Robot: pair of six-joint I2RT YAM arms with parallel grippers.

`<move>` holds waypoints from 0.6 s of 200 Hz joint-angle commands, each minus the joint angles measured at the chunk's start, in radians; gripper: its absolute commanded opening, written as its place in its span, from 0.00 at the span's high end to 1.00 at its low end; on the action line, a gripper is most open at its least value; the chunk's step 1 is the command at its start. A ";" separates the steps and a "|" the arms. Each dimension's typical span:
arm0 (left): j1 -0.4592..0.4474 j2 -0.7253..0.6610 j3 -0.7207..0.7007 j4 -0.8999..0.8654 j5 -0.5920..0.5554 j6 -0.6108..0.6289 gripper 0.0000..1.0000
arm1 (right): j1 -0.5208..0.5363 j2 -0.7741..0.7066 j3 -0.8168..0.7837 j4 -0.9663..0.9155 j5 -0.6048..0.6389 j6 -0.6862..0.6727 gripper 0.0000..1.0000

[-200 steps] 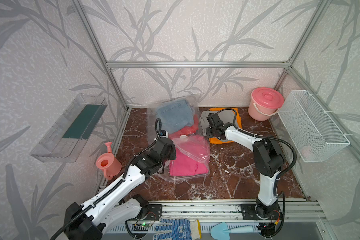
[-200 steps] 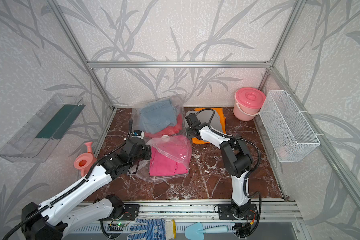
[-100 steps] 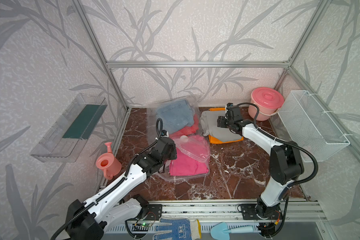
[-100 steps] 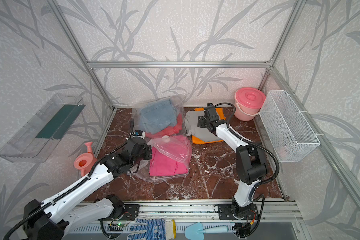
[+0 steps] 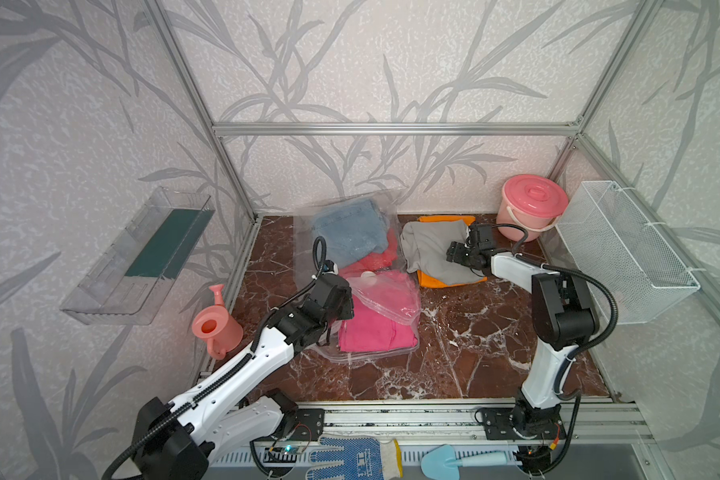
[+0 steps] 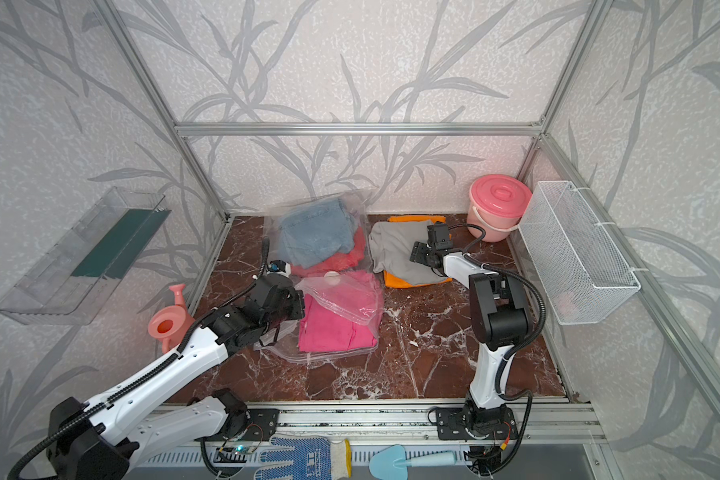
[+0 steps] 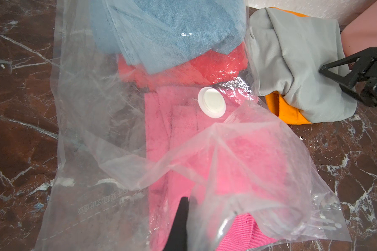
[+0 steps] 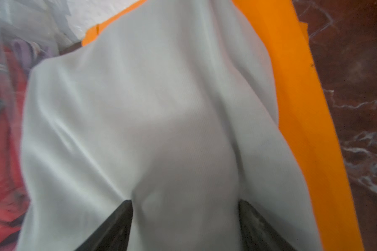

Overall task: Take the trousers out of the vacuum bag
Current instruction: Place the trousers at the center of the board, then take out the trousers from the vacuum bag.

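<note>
On the brown marble floor (image 5: 474, 332), the grey trousers (image 5: 429, 249) lie on the orange pair (image 5: 433, 279), both already out and just beside the vacuum bag (image 5: 395, 297), with the right gripper (image 5: 454, 252) over them, jaws spread, while the hot pink pair (image 5: 371, 332), denim pair (image 5: 350, 232) and red pair (image 5: 375, 259) are still inside it, its film pinched in the left gripper (image 7: 183, 208)'s clenched jaws

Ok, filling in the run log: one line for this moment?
left pincer: shut on clear crinkly plastic vacuum bag | right pincer: open, astride folded grey cloth trousers outside bag | folded hot-pink cloth trousers: in bag
</note>
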 commanded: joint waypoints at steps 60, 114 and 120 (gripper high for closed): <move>0.006 -0.003 0.025 0.040 0.129 0.065 1.00 | 0.173 -0.623 -0.417 0.158 -0.073 0.210 0.06; 0.006 0.015 0.018 0.073 0.172 0.059 1.00 | 0.410 -0.863 -0.577 0.127 0.088 0.272 0.01; 0.005 0.016 0.016 0.073 0.172 0.059 1.00 | 0.432 -0.883 -0.585 0.118 0.109 0.277 0.01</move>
